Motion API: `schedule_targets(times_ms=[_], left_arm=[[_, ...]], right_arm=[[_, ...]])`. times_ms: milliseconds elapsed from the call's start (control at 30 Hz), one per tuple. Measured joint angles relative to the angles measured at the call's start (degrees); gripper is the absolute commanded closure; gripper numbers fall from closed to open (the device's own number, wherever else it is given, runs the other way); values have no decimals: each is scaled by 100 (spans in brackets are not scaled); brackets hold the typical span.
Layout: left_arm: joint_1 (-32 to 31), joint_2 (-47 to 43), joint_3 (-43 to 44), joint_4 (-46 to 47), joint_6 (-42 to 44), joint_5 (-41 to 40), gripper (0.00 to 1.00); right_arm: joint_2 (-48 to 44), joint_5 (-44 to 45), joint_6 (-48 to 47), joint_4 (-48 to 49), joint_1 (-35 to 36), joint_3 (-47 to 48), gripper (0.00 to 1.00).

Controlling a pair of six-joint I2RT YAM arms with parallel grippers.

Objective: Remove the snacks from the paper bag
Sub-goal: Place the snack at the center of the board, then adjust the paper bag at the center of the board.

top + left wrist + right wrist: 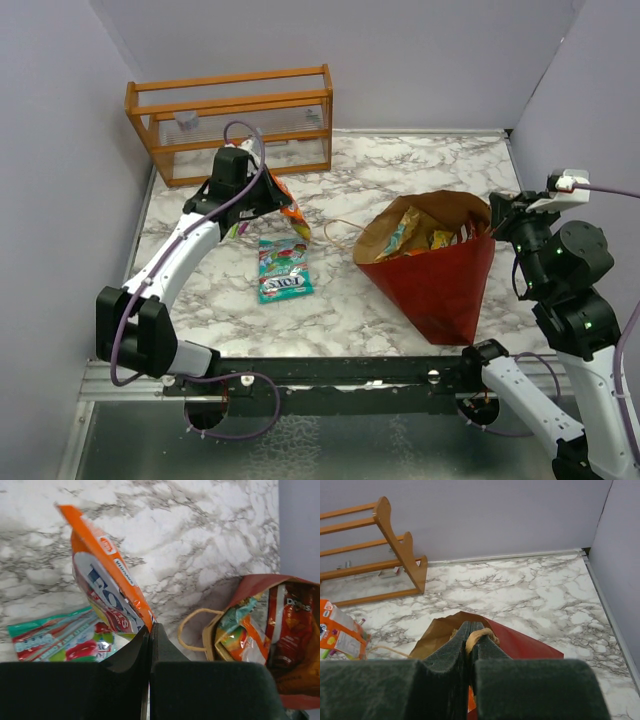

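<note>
Unloading: left gripper (150,628) pinches an orange crinkly packet (105,582), release leftward next; right gripper (470,629) clamps the tan cord handle (480,634) of the dark-red paper bag (440,278).

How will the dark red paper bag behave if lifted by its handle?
Probably swings: the right gripper pinches only one thin cord handle. The dark red paper bag looks stiff, holding its mouth open. Loose snack packets may slide.
</note>
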Motion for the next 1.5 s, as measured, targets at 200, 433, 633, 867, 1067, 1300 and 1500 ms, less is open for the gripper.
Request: schedule_targets(times_ms=[200, 433, 633, 867, 1067, 1300, 1500], left_arm=[[28, 55, -529, 813, -374, 584, 100], [433, -396, -1965, 1274, -452, 568, 97], [664, -986, -2712, 872, -442, 319, 49], [664, -1963, -2514, 560, -400, 72, 25], [664, -2004, -2186, 621, -374, 306, 1], [315, -1611, -2188, 1287, -688, 1174, 1], [-389, -1102, -2173, 1593, -791, 1241, 1]], right_arm=[[-11, 7, -20, -31, 0, 0, 98], [-11, 7, -20, -33, 0, 0, 98], [-26, -109, -39, -33, -2, 0, 98], [85, -1366, -216, 50, -7, -15, 98], [835, -2317, -173, 365, -4, 136, 98], [1384, -3069, -179, 391, -4, 472, 98], [1145, -3185, -227, 205, -4, 498, 98]])
